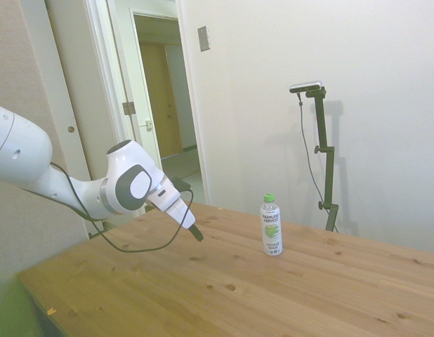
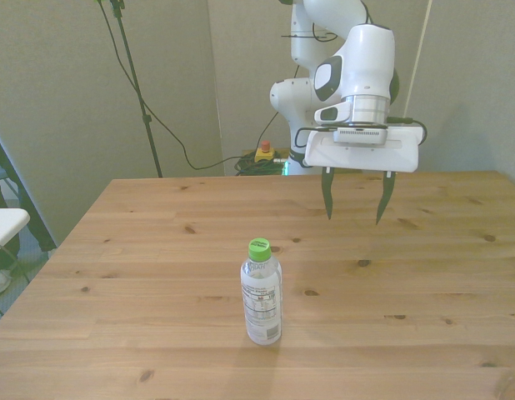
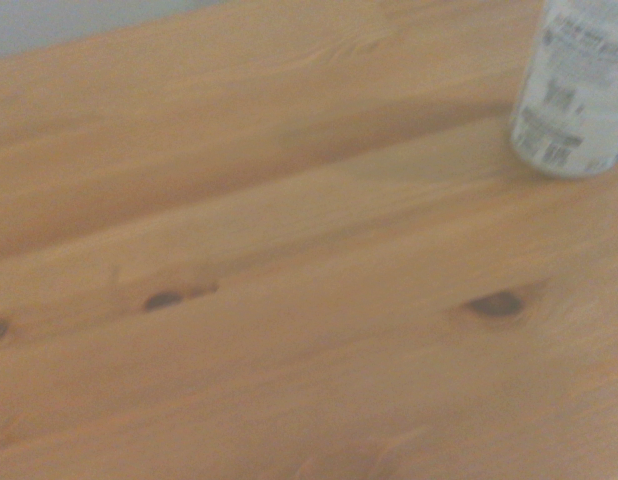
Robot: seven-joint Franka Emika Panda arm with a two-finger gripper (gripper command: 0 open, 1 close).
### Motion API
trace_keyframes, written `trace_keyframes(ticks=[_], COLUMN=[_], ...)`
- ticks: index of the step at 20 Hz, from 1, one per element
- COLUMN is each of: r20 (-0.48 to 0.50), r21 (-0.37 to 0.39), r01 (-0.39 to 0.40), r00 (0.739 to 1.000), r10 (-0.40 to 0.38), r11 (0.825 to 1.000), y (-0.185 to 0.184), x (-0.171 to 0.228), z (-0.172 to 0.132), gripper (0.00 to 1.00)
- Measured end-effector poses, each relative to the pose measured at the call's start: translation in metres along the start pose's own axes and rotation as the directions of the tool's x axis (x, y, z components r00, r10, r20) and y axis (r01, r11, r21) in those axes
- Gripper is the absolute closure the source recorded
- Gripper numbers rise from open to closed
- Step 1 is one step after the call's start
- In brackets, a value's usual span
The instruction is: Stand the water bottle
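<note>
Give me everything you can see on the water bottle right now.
The water bottle is a small clear plastic bottle with a green screw cap and a white label carrying dark text and a green leaf mark. It stands upright on its base on the wooden table, cap on. Nothing but the table touches it. The gripper hangs open above the table, farther back, toward the front view's right, well clear of the bottle.

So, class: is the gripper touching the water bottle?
Apart. In the front view the open gripper hangs above the table, with bare wood between it and the upright water bottle.
</note>
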State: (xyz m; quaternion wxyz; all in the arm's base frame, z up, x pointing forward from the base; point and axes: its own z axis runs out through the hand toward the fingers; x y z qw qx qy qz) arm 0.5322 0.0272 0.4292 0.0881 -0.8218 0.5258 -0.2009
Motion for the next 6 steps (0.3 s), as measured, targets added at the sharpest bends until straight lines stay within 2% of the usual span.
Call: trace_keyframes(ticks=[3, 6], r20=[0.129, 0.252], r21=[-0.07, -0.154], r01=[0.053, 0.132], r00=[0.991, 0.963], r10=[-0.044, -0.09], r11=[0.996, 0.979], y=[0.006, 0.02], x=[0.003, 0.022], z=[-0.008, -0.02], gripper=[0.0, 0.0])
